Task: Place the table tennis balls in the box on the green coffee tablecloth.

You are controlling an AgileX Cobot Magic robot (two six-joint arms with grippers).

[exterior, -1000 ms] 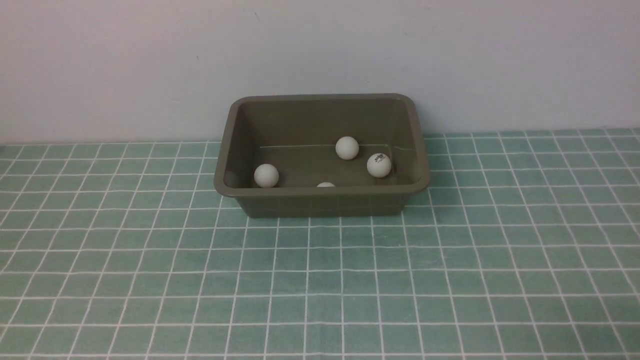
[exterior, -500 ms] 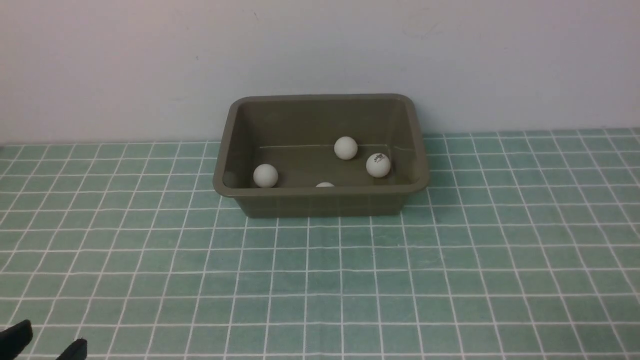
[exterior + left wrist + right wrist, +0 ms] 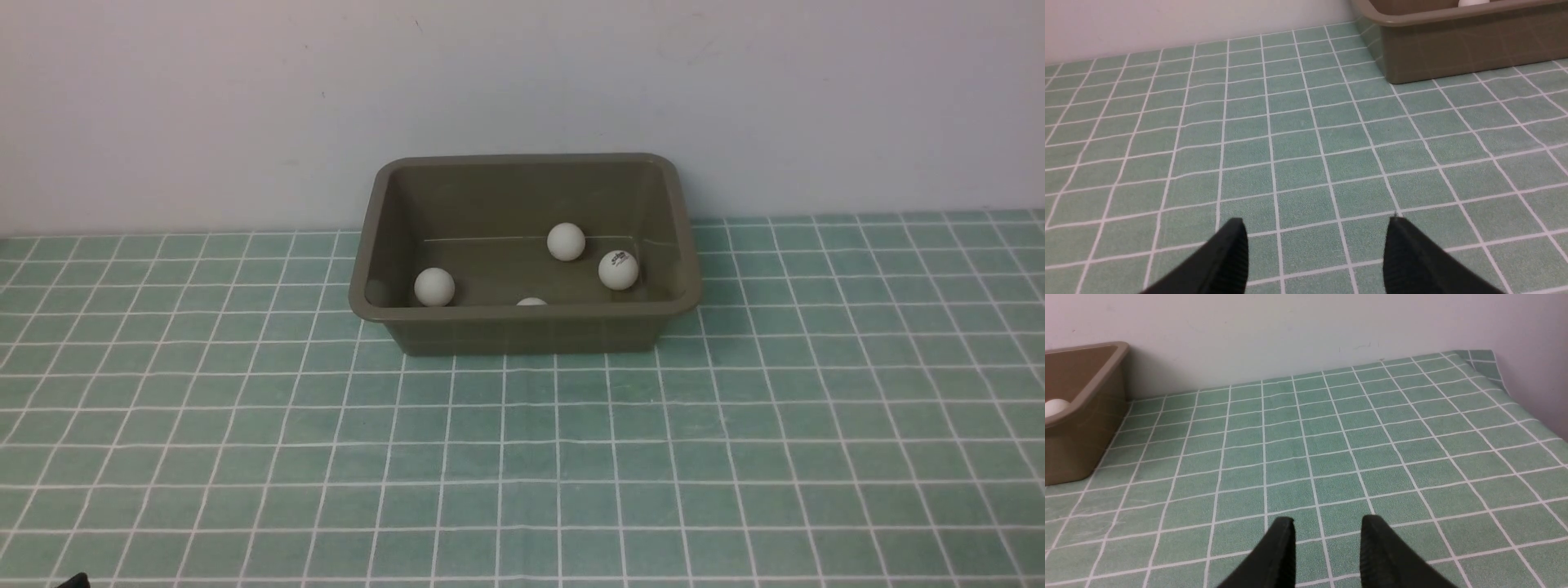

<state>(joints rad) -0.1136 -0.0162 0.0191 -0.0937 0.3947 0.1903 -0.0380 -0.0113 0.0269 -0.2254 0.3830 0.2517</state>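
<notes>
In the front view the box (image 3: pixel 522 253) stands against the wall at the far edge of the green coffee tablecloth (image 3: pixel 522 457), all four table tennis balls (image 3: pixel 566 242) lying inside it and broad bare cloth on every near side; the dark tips that showed at the lower left corner half a second ago have nearly slipped out of frame. In the left wrist view the left gripper (image 3: pixel 1316 249) hangs with its jaws wide apart and empty over the cloth, the box's near wall (image 3: pixel 1461 49) well ahead. In the right wrist view the right gripper (image 3: pixel 1327 547) holds nothing, its jaws only partly closed with a small gap between the tips, the box corner (image 3: pixel 1081 416) off to one side and the cloth's folded edge (image 3: pixel 1490 367) by the wall.

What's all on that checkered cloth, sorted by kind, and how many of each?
White table tennis balls, all inside the box: 4
Olive-brown box: 1
Total: 5 things on the green tablecloth
</notes>
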